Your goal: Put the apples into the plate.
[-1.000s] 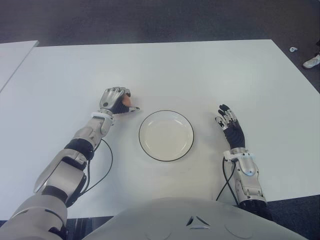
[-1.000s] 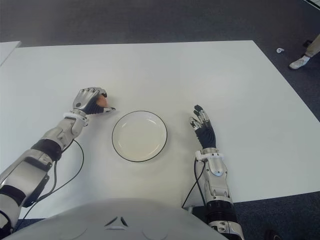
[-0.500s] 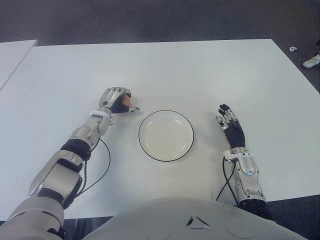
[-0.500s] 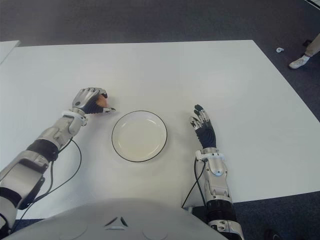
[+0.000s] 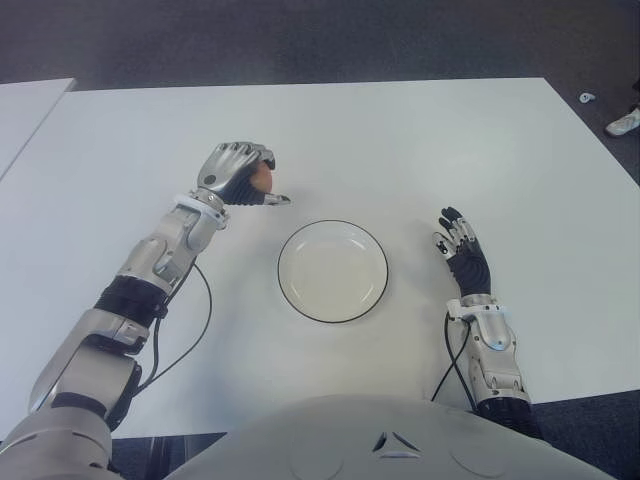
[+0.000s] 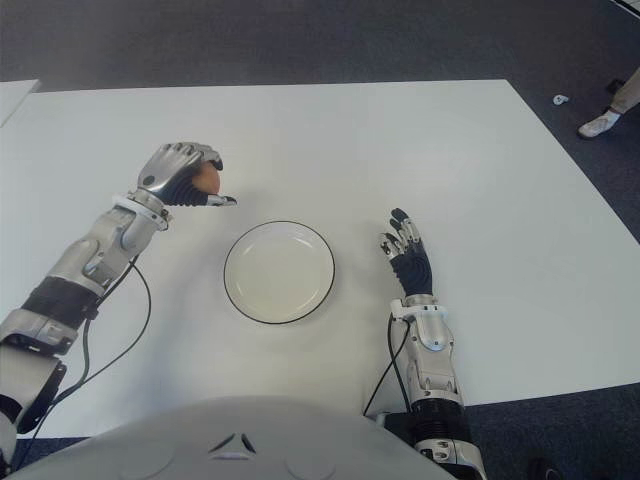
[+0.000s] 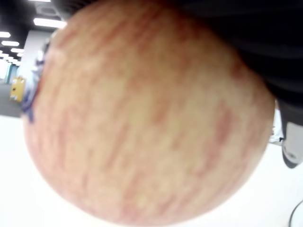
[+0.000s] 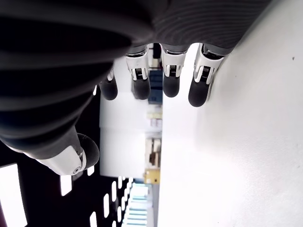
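An apple [image 5: 262,178], pale with red streaks, is enclosed in the curled fingers [image 5: 243,156] of the left robot hand [image 5: 236,175]. In the eye views the fruit shows only as a reddish patch between the fingers and the thumb. The left wrist view is almost filled by the apple's skin [image 7: 142,123], with a small blue mark near one edge. The hand and apple show over the white bench [image 5: 400,150], to the left of and slightly beyond the plate [image 5: 332,271]; they are lifted clear of the bench. The plate is round and white with a thin dark rim, and nothing lies in it. It sits on the bench between the two arms, near the robot's body. The right robot hand [image 5: 460,248] shows to the right of the plate, palm facing sideways, its fingers [image 8: 169,71] extended and relaxed, holding nothing. At the far right edge, beyond the bench, a shoe [image 5: 624,122] stands on the dark floor [image 5: 300,40].
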You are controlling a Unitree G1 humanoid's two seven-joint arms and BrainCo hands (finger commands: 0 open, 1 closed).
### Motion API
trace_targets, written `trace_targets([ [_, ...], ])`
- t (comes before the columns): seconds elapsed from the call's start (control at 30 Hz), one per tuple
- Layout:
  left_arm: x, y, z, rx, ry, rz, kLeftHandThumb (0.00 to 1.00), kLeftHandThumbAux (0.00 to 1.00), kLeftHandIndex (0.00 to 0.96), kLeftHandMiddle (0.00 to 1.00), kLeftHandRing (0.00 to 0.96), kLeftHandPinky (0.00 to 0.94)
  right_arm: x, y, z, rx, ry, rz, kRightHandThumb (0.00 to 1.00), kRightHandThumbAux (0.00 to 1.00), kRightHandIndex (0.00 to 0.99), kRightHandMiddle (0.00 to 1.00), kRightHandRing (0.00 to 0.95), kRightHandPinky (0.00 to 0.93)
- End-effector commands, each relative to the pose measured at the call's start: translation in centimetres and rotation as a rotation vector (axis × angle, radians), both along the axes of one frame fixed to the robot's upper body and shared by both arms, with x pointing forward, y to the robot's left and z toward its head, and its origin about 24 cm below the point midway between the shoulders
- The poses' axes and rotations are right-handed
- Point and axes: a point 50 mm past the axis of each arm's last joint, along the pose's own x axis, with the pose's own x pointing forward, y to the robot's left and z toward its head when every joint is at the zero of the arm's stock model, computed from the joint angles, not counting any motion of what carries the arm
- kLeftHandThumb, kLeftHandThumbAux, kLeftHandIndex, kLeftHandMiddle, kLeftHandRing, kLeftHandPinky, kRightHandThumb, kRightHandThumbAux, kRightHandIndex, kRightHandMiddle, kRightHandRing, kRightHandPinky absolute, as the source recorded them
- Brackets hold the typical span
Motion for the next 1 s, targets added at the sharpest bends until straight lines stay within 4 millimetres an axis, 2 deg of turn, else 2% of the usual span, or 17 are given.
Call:
trace_targets([
  [0.03,-0.8,-0.2,0.5,0.045,-0.002,-0.015,0.752,0.693,0.444,0.857,0.837,0.79,-2.2,0.5,-3.6,0.022,0.228,-0.018,0.106,0.583,0.0,0.054,0.0,0.0],
  [0.67,-1.1,-0.6,1.2,0.104,-0.028,-0.045,0.754,0.692,0.444,0.867,0.855,0.82,-2.0,1.0,-4.0,0.018,0.229,-0.037,0.11,0.582,0.006,0.056,0.0,0.0],
  [0.87,-2.0,-2.1,1.8,0.108,-0.076,-0.135,0.754,0.692,0.444,0.868,0.86,0.837,-1.9,1.2,-4.0,0.022,0.235,-0.034,0.109,0.571,0.008,0.06,0.0,0.0],
  [1.0,-2.7,-3.8,2.1,0.09,-0.101,-0.21,0.753,0.692,0.444,0.867,0.862,0.837,-1.9,1.3,-4.2,0.023,0.236,-0.037,0.11,0.57,0.016,0.067,0.003,0.0],
])
